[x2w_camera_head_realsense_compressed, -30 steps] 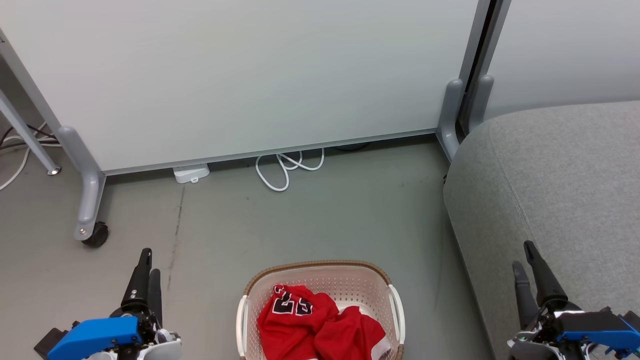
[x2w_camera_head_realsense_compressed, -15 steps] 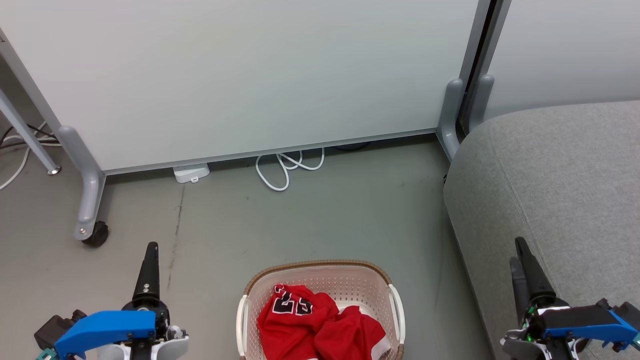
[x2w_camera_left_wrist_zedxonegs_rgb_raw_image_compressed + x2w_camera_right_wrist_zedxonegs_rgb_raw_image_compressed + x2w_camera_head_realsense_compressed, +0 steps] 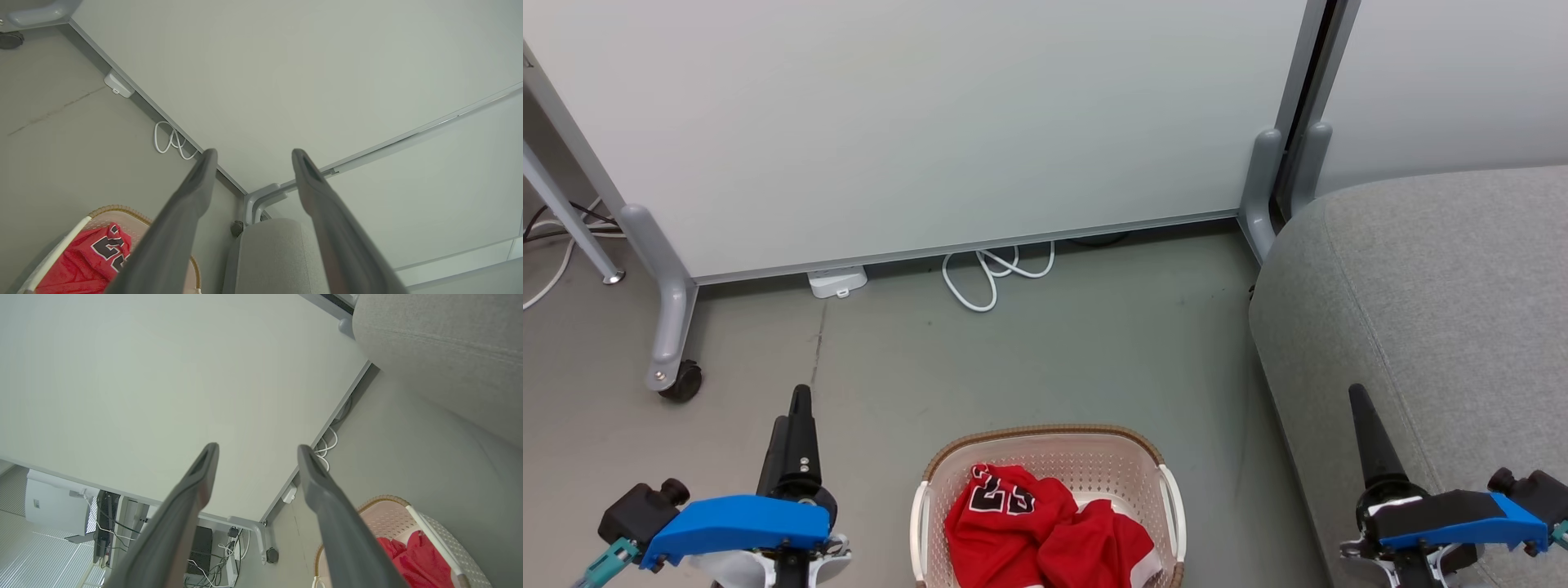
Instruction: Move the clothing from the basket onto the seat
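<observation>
Head view: we see red clothing (image 3: 1021, 523) heaped in basket (image 3: 1045, 429) on floor (image 3: 1013, 343), none on seat (image 3: 1445, 286) at right; task not begun. L wrist view: our left end effector (image 3: 253, 152) spread wide, empty. R wrist view: right end effector (image 3: 257, 446) likewise.

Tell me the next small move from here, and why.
Probably swing the left gripper in over the laundry basket and down toward the red number 23 jersey. It and the right gripper stand open and empty, the jersey lies on the basket's left side, and the grey sofa seat bears no clothing.
</observation>
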Motion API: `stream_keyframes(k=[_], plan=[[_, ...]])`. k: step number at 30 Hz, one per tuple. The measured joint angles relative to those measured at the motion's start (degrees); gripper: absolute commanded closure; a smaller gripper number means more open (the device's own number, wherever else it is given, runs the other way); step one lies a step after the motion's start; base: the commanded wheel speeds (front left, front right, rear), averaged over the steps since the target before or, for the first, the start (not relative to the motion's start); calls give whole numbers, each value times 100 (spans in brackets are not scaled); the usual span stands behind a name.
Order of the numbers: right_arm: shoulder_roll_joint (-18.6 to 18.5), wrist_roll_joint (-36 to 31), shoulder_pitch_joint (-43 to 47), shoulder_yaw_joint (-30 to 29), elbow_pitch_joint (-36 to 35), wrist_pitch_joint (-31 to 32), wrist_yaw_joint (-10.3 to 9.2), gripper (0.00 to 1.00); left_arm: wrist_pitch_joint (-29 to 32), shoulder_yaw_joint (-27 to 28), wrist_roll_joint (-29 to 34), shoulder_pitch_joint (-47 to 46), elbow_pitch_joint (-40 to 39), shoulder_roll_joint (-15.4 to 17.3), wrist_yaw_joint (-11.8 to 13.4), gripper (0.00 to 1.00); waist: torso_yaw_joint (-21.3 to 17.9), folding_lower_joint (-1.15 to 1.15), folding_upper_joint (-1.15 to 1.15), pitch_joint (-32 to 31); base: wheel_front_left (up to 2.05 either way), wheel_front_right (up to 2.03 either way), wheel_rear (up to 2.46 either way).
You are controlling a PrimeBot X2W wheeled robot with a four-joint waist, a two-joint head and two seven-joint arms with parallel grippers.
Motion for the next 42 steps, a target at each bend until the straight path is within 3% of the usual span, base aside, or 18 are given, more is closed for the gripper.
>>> stream_keyframes(k=[9, 15, 42], plan=[[-4, -1660, -21, -8, 8, -174, 1, 0, -169, -172, 1173, -5, -16, 3, 44, 0, 19, 0, 0, -4, 0, 0, 0], [-7, -2366, -21, 1, -7, -277, 1, 0, -281, -230, 1735, -5, -32, 4, 44, 0, 32, 0, 0, -15, 0, 0, 0], [-20, -4184, -19, 73, -4, -456, 3, 0, -702, -472, 3535, -26, 104, 19, -16, 0, 61, 0, 0, -36, 0, 0, 0]])
